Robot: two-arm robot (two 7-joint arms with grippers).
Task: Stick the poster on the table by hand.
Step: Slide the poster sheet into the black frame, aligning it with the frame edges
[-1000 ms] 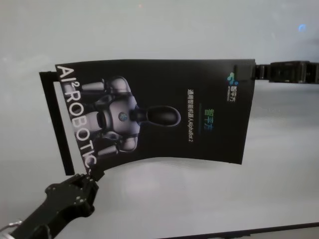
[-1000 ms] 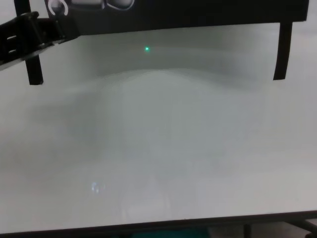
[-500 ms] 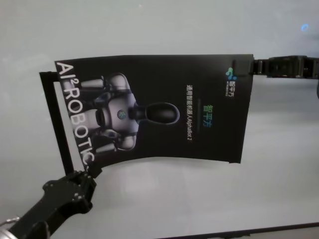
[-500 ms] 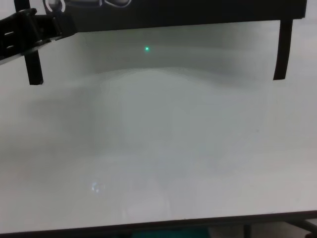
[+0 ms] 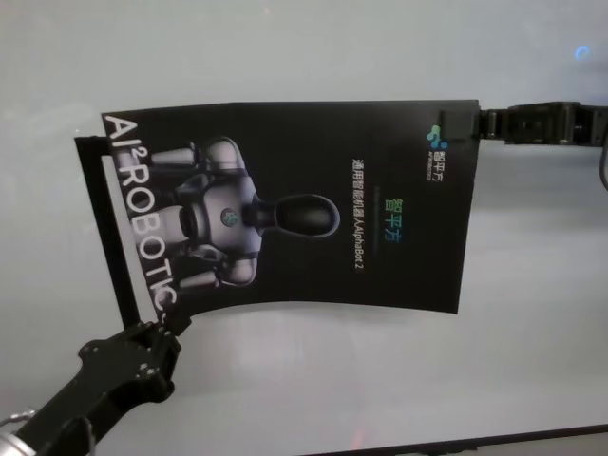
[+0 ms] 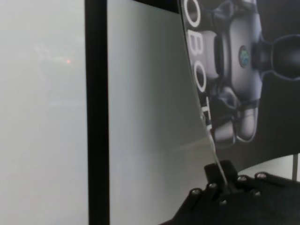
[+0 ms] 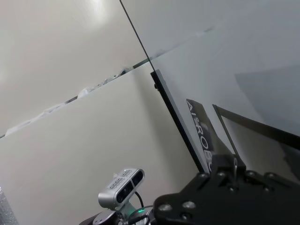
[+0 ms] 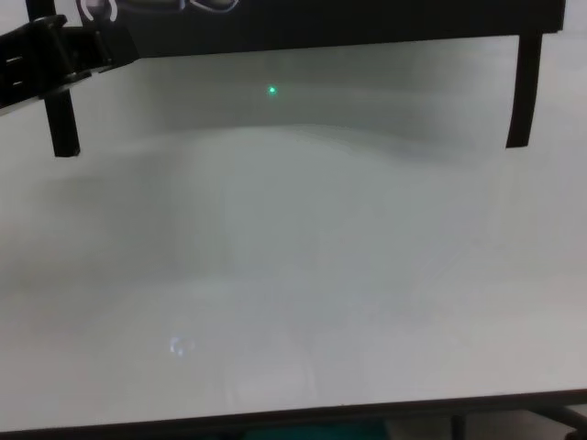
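Observation:
The black poster (image 5: pixel 304 204) with its silver robot picture and white lettering is held stretched a little above the white table (image 5: pixel 313 380). My left gripper (image 5: pixel 171 328) is shut on the poster's near left corner. It also shows in the left wrist view (image 6: pixel 222 178), pinching the curved sheet (image 6: pixel 243 70). My right gripper (image 5: pixel 465 123) is shut on the far right corner, and in the right wrist view (image 7: pixel 233 172) it clamps the thin edge. In the chest view the poster's near edge (image 8: pixel 367 23) and the left arm (image 8: pixel 46 60) show at the top.
A narrow black strip (image 5: pixel 109 228) lies on the table left of the poster, with a short piece at its far end. The chest view shows this strip (image 8: pixel 62 124) and a second strip (image 8: pixel 523 92) on the right. The table's dark front edge (image 5: pixel 475 442) runs near me.
Both grippers have carried the poster slightly farther from me. The sheet now hangs a little flatter. Both grips are unchanged.

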